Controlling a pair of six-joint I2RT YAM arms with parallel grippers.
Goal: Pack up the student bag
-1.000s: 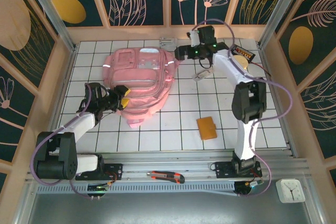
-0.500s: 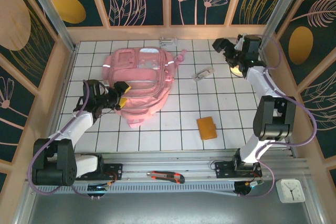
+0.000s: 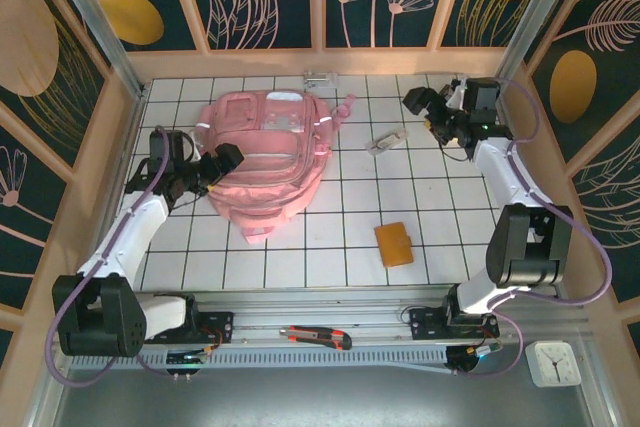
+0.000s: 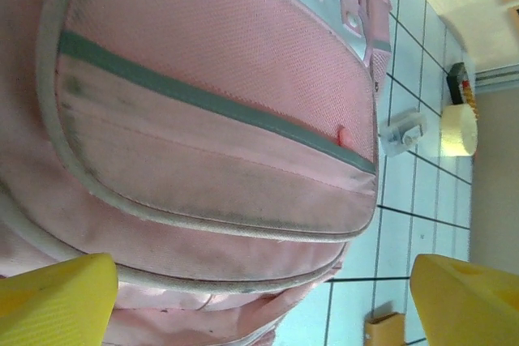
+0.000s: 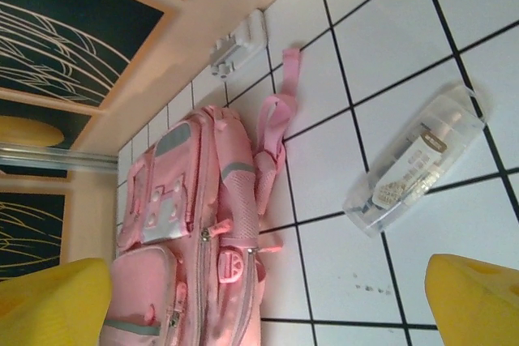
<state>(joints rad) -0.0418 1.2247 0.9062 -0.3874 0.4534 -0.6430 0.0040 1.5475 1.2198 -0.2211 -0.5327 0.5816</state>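
The left end effector [image 3: 228,158], on an arm angled up from lower left, stood open beside the student bag [image 3: 265,147], upper left of centre. The right end effector [image 3: 420,107] hung open, upper right. The left wrist view cut off the bag's edges.

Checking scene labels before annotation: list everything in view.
soft pink fabric backpack: 1, pink with pale strips, lying flat left of centre on the white tiled table
clear plastic case: 1, transparent, right of the backpack
flat orange-brown pouch: 1, orange-brown, near-centre tiles
small whitish plastic piece: 1, whitish, against the back wall
pale cream roll: 1, cream, far right by the wall
red-and-black utility knife: 1, on the front rail
small white clock: 1, white, near-right corner
left claw: 1, black with yellow tips, open, at the backpack's left edge
right claw: 1, same colours, open, over far-right tiles
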